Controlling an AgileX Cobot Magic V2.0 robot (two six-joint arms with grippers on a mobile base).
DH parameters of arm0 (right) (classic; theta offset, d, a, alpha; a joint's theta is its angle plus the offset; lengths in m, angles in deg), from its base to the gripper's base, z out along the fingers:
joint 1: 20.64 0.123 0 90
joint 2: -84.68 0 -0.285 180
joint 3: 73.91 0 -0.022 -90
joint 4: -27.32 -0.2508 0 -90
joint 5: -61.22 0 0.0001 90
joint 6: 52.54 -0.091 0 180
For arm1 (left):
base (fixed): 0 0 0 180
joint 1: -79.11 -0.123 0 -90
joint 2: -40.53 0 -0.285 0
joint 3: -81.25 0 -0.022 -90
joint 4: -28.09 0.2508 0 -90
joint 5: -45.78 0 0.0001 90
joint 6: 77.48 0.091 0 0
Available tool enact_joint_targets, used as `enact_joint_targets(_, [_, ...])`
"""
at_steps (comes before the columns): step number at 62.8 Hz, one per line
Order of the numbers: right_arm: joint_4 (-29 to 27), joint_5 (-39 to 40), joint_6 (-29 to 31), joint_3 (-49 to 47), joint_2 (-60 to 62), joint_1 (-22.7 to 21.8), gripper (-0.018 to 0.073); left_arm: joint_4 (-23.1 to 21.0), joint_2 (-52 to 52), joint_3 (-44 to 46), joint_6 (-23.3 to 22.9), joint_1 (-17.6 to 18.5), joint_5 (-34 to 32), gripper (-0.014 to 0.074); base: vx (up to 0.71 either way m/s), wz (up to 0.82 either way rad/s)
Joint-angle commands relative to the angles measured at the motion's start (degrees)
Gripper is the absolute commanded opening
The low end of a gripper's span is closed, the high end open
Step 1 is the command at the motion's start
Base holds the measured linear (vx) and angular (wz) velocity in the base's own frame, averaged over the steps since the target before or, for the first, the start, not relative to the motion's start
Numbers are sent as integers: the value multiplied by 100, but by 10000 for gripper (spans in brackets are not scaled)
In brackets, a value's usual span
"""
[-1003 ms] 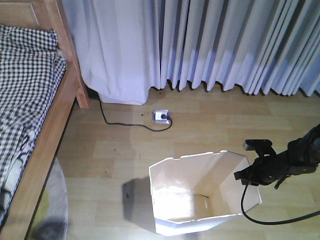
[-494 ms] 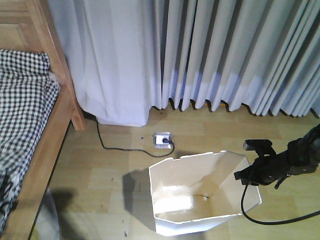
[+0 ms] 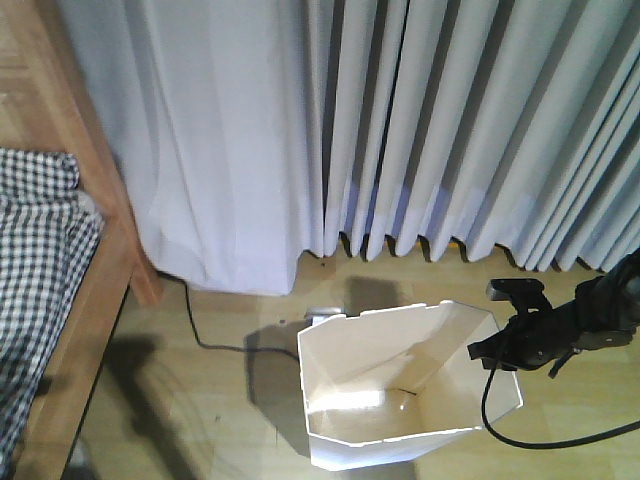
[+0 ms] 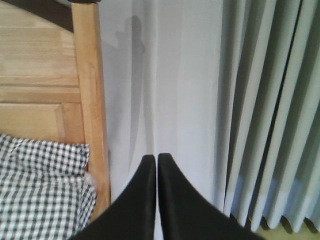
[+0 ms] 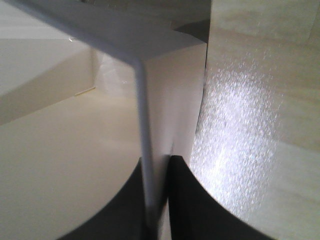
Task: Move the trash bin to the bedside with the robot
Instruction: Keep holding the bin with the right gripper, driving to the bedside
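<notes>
Black right arm [image 3: 600,312] extends leftward, jaws clamping the trash bin [image 3: 352,372] rim.

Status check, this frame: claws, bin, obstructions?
Left claw shut, empty. Right claw shut on bin rim. Bin upright, apart from bed. Black cable lies between them.
</notes>
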Motion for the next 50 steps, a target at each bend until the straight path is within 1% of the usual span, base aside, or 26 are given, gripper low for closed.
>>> enact_joint_targets(1, [-118,-994,-30,-52,413,-28,-6,-17,55,-158,-52,16,-447,-6,29,-4])
enact_joint_targets(23, [-118,-994,-30,-52,413,-28,-6,-17,55,-158,-52,16,-447,-6,20,-5])
enact_joint_targets(50, [-118,-994,-30,-52,413,-28,-6,-17,55,-158,-52,16,-447,-6,3,-2])
